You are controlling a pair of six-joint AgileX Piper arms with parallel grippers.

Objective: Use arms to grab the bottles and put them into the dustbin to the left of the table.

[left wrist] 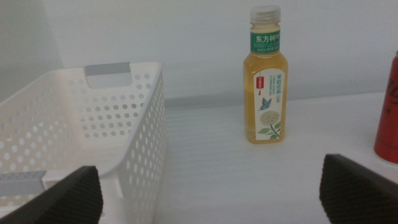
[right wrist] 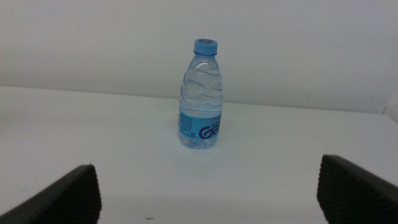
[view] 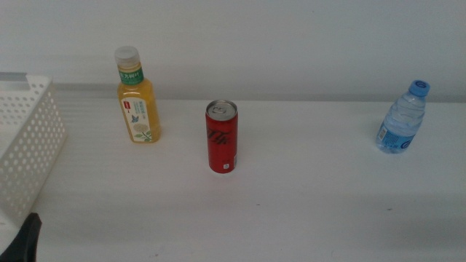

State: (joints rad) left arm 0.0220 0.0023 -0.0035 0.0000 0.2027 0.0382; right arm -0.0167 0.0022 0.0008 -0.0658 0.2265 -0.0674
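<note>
Juice bottle (view: pixel 137 98): yellow, pale cap, green neck label; upright on the worktop (view: pixel 306 204), just beside the dustbin, not in it.
Soda can (view: pixel 222 136): red, upright, mid-worktop, well apart from both bottles.
Water bottle (view: pixel 402 118): small, clear, blue cap; upright on the far right of the worktop.
Dustbin (view: pixel 25 138): white perforated basket at the worktop's left edge; the part of its inside seen from the left wrist holds nothing.
Left claw (left wrist: pixel 211 196): jaws spread wide, nothing between them; low at the near left, facing the gap between dustbin and juice bottle. Only a dark tip shows at the bottom-left corner of the middle view.
Right claw (right wrist: pixel 208 193): jaws spread wide, empty; aimed at the water bottle, which stands ahead of it and apart. Not seen in the middle view.
Done: nothing, as far as shown; all three containers stand on the worktop.
Left: three grasps and three drops into the dustbin.
Likely opening, by judgement: left claw to the juice bottle, right claw to the water bottle; the can sits between and falls to either.
</note>
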